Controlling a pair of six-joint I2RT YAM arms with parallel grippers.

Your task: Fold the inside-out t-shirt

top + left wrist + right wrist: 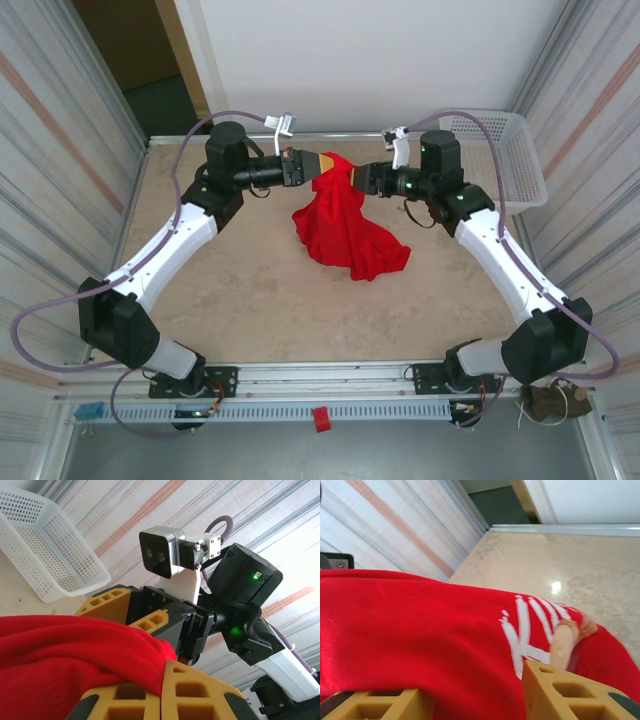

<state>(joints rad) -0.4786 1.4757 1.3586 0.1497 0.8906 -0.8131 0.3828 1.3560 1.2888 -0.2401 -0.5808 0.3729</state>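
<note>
Top external: t-shirt between fingers

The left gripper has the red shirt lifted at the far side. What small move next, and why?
Probably close the right gripper on the t-shirt and open the left. Only the left pinches the inside-out t-shirt at its top, so it hangs bunched, its lower part heaped on the table; the right can then hold it for folding.
</note>
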